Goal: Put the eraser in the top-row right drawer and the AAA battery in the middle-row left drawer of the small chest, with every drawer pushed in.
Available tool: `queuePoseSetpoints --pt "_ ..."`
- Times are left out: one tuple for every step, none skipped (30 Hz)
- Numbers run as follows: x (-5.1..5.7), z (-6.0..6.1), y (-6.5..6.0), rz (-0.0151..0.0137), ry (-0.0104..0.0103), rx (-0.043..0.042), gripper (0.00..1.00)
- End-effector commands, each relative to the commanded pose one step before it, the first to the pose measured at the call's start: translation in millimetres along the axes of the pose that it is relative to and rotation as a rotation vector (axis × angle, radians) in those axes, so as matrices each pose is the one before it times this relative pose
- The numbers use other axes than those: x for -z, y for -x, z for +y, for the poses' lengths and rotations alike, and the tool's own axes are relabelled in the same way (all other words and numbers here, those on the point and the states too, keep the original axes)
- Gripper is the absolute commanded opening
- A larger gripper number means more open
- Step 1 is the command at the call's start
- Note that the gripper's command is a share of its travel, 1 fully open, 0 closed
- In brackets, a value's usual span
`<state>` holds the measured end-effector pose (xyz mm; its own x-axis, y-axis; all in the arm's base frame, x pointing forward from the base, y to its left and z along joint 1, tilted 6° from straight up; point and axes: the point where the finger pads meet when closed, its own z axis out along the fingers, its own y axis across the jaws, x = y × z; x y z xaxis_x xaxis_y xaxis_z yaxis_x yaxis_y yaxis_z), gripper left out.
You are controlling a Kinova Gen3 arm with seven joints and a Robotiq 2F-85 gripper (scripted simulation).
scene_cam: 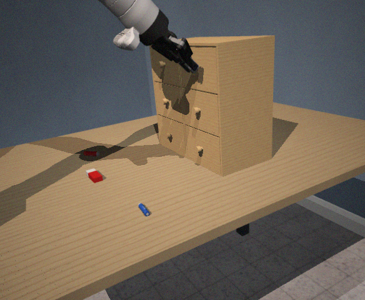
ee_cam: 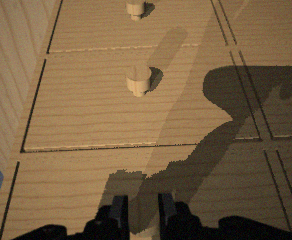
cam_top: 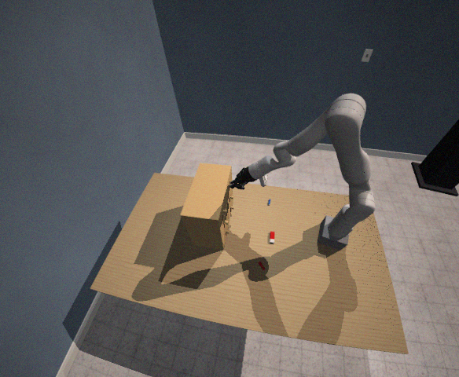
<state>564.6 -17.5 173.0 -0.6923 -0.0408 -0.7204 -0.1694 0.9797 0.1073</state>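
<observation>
The chest (cam_top: 207, 186) (scene_cam: 247, 97) stands upright with its drawers looking pushed in. My gripper (cam_top: 231, 185) (scene_cam: 193, 69) (ee_cam: 143, 213) is at the right drawer of the top row, its fingers closed in on that drawer's knob (ee_cam: 150, 233), which is mostly hidden between the fingertips. The red and white eraser (cam_top: 271, 237) (scene_cam: 94, 175) lies on the table in front of the chest. A small blue cylinder (cam_top: 269, 202) (scene_cam: 144, 209), which looks like the AAA battery, lies on its side nearer the table's edge.
A dark red, rod-like thing (cam_top: 261, 265) (scene_cam: 90, 153) lies in the arm's shadow on the table (cam_top: 302, 292) (scene_cam: 208, 206), beyond the eraser. Knobs of the lower drawers (scene_cam: 197, 111) (ee_cam: 138, 80) stick out below my gripper. Walls stand behind the table.
</observation>
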Motion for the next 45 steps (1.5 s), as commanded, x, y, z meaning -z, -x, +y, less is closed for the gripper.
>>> queuePoseSetpoints --pt "0.26 -0.09 0.91 -0.00179 -0.00015 0.00022 0.13" --pt "0.01 0.00 -0.01 0.00000 0.00000 0.00000 0.13" --pt "0.03 0.00 -0.03 0.00000 0.00000 0.00000 0.13" --pt "0.04 0.00 -0.04 0.00000 0.00000 0.00000 0.13" --pt "0.06 0.00 -0.06 0.00000 0.00000 0.00000 0.13" --pt "0.09 0.00 -0.09 0.00000 0.00000 0.00000 0.13" --pt "0.11 0.00 -0.11 0.00000 0.00000 0.00000 0.13" --pt "0.14 0.00 -0.14 0.00000 0.00000 0.00000 0.13" --pt "0.00 0.00 0.00 0.00000 0.00000 0.00000 0.13" --pt "0.00 0.00 0.00 0.00000 0.00000 0.00000 0.13" --pt "0.17 0.00 -0.17 0.00001 0.00000 0.00000 0.13" --pt "0.20 0.00 -0.20 0.00001 0.00000 0.00000 0.13" --pt "0.23 0.00 -0.23 0.00001 0.00000 0.00000 0.13" --pt "0.27 0.00 -0.27 0.00001 0.00000 0.00000 0.13" --pt "0.30 0.00 -0.30 0.00001 0.00001 0.00000 0.13" --pt "0.34 0.00 -0.34 0.00001 0.00000 0.00000 0.13" --pt "0.38 0.00 -0.38 0.00001 0.00000 0.00000 0.13" --pt "0.42 0.00 -0.41 0.00001 0.00000 0.00000 0.13" --pt "0.45 0.00 -0.45 0.00000 0.00000 0.00000 0.13" --pt "0.49 0.00 -0.49 0.00001 0.00000 0.00000 0.13" --pt "0.53 0.00 -0.53 0.00001 0.00000 0.00000 0.13" --pt "0.57 0.00 -0.57 0.00000 0.00000 0.00000 0.13" --pt "0.60 0.00 -0.60 0.00000 0.00000 0.00000 0.13" --pt "0.64 0.00 -0.64 0.00000 0.00000 0.00000 0.13" --pt "0.68 0.00 -0.67 -0.00001 -0.00001 0.00000 0.13" --pt "0.00 0.00 0.00 0.00000 0.00000 0.00000 0.13" --pt "0.00 0.00 0.00 0.00000 0.00000 0.00000 0.13" --pt "0.71 0.00 -0.72 0.00001 0.00001 0.00001 0.13" --pt "0.75 0.00 -0.75 0.00000 0.00000 0.00000 0.13" --pt "0.78 0.00 -0.78 0.00000 0.00000 0.00000 0.13" --pt "0.81 0.00 -0.81 -0.00001 -0.00001 -0.00001 0.13" --pt "0.84 0.00 -0.84 0.00000 0.00000 0.00000 0.13" --pt "0.87 0.00 -0.87 0.00000 0.00000 0.00000 0.13" --pt "0.90 0.00 -0.90 0.00000 0.00000 0.00000 0.13" --pt "0.92 0.00 -0.92 -0.00001 -0.00001 -0.00001 0.13" --pt "0.95 0.00 -0.95 0.00001 0.00001 0.00001 0.13" --pt "0.97 0.00 -0.97 0.00000 0.00000 0.00000 0.13" --pt "0.98 0.00 -0.98 -0.00001 0.00000 0.00000 0.13" --pt "1.00 0.00 -1.00 0.00000 0.00000 0.00000 0.13" --pt "1.02 0.00 -1.02 0.00001 0.00000 0.00000 0.13" --pt "1.03 0.00 -1.03 0.00000 0.00000 0.00000 0.13" --pt "1.04 0.00 -1.04 -0.00001 0.00000 0.00000 0.13" --pt "0.00 0.00 0.00 0.00000 0.00000 0.00000 0.13" --pt "0.00 0.00 0.00 0.00000 0.00000 0.00000 0.13" --pt "1.05 0.00 -1.05 0.00001 0.00000 0.00001 0.13"
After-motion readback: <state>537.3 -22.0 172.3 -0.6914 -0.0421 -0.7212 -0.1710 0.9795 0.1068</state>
